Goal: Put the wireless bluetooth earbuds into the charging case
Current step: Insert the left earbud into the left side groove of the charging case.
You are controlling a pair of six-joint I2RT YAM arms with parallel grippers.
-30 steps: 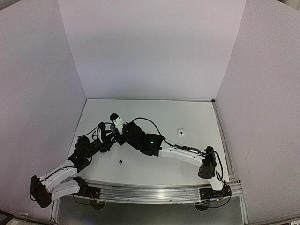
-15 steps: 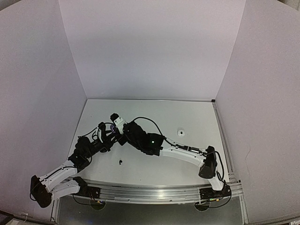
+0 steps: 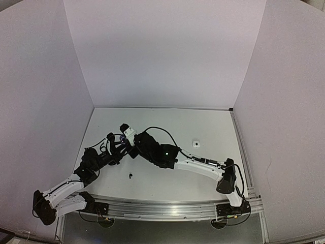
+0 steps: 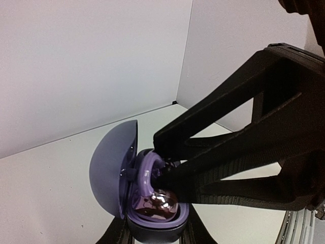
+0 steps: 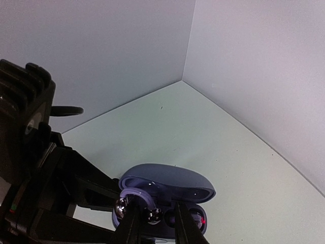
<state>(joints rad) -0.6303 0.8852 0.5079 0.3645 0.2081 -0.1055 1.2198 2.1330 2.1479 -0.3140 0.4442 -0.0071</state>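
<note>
The case [image 5: 172, 185] is open, its lid standing up behind the sockets. The left gripper [image 4: 155, 235] has a finger on each side of its base, closed onto it and holding it clear of the table [image 3: 167, 122]. The right gripper [image 5: 156, 223] is narrowed to a slim gap and appears to pinch 1 earbud [image 5: 151, 216] at the mouth of the case, just above a socket.

The earbud is probably very light and rigid. Its shiny rounded face looks slippery, so a hard squeeze could squirt it out. The safer hold is across its body, leaving the soft lilac loop free. The case looks smooth and pebble-like, so it could twist between the fingers if it is pushed off-centre.

The earbud's shiny end seems to point down into the case and its loop arcs up toward the lid. Its long axis therefore runs roughly from socket to lid. The case's long axis lies across the right wrist view.

A black earbud [image 3: 131, 176] lies on the table on the near side of the case, well apart from it.
</note>
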